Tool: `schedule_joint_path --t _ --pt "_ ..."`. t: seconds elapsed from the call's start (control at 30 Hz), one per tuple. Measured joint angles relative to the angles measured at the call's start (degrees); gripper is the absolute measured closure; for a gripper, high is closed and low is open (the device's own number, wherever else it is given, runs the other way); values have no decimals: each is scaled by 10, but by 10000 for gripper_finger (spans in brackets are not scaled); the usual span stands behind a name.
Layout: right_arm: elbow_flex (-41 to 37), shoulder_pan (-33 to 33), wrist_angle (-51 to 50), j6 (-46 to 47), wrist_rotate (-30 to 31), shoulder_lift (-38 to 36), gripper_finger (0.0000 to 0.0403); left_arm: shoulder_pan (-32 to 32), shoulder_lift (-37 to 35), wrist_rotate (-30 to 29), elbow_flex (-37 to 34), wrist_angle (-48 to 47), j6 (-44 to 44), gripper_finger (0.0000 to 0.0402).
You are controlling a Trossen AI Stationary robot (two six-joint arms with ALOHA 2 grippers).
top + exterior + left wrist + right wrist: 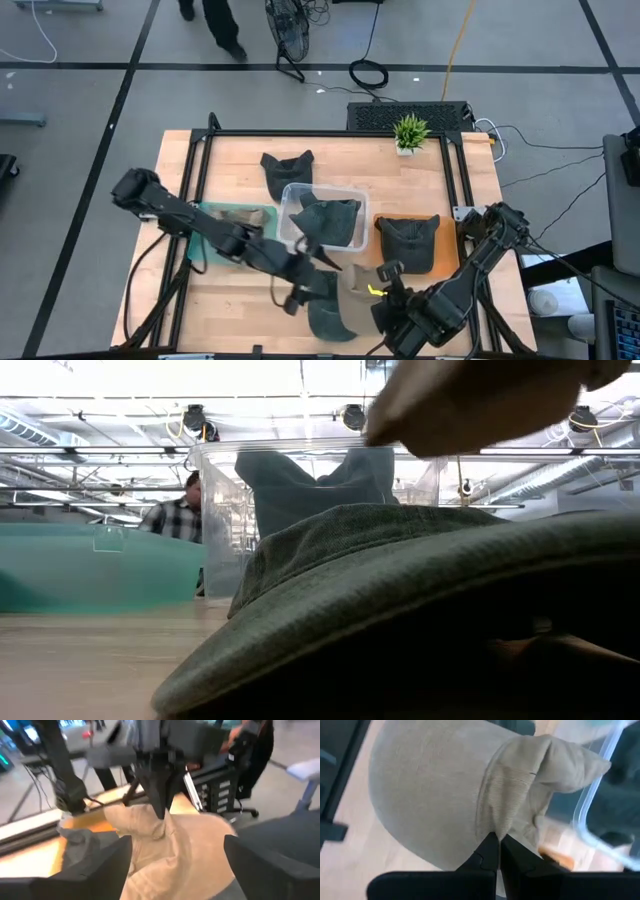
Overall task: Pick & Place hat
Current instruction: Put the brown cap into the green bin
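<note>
From above, the left gripper sits just in front of the clear bin, the right gripper beside it, and the tan hat is between them, with a dark green hat close by. Down at table level a dark green hat fills most of the shot. Left wrist cam: fingers spread wide either side of the tan hat, not gripping. Right wrist cam: fingers pressed together, pinching a fold of the tan hat.
</note>
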Motion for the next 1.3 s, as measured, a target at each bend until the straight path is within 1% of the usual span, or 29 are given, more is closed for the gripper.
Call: schedule_joint_path --t 0.13,0.23,0.4,0.47,0.67,0.73,0.8,0.87,0.93,1.07,1.2,1.3 --pt "0 0 24 -23 34 0 403 10 57 1 54 -61 -14 65" --pt "0 5 36 -32 51 0 403 26 81 10 87 -88 -40 64" --pt "0 13 34 -47 91 0 403 43 116 104 99 -76 -73 64" --pt "0 13 34 -54 96 0 403 45 122 122 99 -78 -82 64" --pt "0 14 35 -69 112 0 403 44 132 115 99 -69 -100 64" --pt "0 14 35 -73 121 0 403 43 131 95 99 -66 -114 64" --pt "0 14 36 -74 133 0 403 43 130 60 99 -67 -122 70" --pt "0 14 33 -74 141 0 403 43 130 31 99 -71 -128 88" --pt "0 14 32 -74 142 0 403 43 130 23 99 -75 -138 117" --pt "0 14 36 -73 143 0 403 44 130 25 99 -89 -141 195" --pt "0 14 35 -72 171 0 403 44 130 34 99 -87 -136 275" --pt "0 14 34 -69 172 0 403 44 130 35 99 -87 -126 332"
